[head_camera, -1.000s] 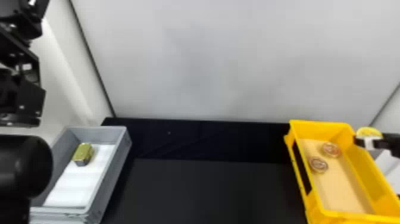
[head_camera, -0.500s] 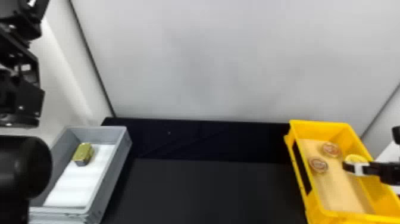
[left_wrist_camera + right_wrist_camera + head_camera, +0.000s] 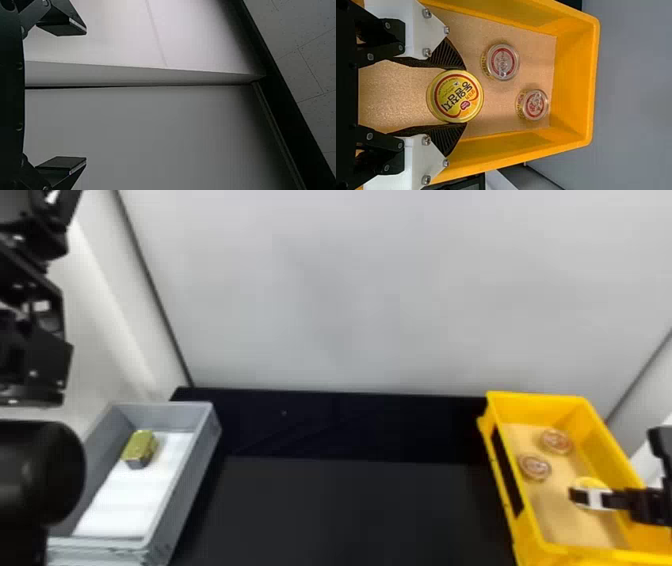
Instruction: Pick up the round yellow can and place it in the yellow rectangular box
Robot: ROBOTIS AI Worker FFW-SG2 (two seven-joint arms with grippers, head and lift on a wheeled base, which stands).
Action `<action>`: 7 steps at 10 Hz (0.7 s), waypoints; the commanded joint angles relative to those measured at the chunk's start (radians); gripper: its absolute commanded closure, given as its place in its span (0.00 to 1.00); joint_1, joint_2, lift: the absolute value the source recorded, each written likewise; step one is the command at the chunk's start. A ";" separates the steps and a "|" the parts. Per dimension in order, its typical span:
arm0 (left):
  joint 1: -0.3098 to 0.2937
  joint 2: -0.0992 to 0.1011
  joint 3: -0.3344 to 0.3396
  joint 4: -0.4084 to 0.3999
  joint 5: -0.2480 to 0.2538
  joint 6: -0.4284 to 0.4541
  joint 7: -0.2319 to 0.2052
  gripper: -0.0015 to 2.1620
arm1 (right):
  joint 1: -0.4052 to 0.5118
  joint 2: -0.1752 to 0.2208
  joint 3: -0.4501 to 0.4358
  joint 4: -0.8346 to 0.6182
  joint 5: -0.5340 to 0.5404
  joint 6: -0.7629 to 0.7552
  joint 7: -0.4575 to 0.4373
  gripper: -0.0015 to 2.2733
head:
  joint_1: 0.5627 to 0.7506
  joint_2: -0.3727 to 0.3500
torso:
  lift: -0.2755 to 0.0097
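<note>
In the head view my right gripper (image 3: 600,499) is over the near right part of the yellow box (image 3: 537,400), holding the round yellow can (image 3: 590,482). The right wrist view has that gripper (image 3: 466,96) shut on the can (image 3: 455,96), dark ribbed fingers touching opposite sides of it. Whether the can's underside meets the box floor, I cannot tell. My left gripper (image 3: 37,362) is parked high at the left edge; in the left wrist view this gripper (image 3: 86,95) stands open with nothing between its fingers.
Two clear-lidded round containers (image 3: 556,441) (image 3: 534,467) sit on the box's tan floor, farther back than the can. A grey box (image 3: 192,470) at the left holds a gold rectangular tin (image 3: 140,448) on white lining. A dark table (image 3: 350,510) spans between both boxes.
My right gripper has carried the can from above the box's right wall leftward and nearer, to inside the box's outline. The left arm has kept still.
</note>
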 commanded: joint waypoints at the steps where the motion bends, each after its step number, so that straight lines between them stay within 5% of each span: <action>1: -0.002 0.000 0.000 0.000 0.000 0.000 0.000 0.06 | 0.008 0.000 0.000 0.015 -0.008 0.003 0.000 0.26 | 0.53 0.59 | 0.96; 7: -0.004 0.000 0.000 0.000 0.000 0.000 -0.002 0.06 | 0.016 0.000 -0.002 0.050 -0.020 0.009 -0.008 0.26 | 0.53 0.59 | 0.96</action>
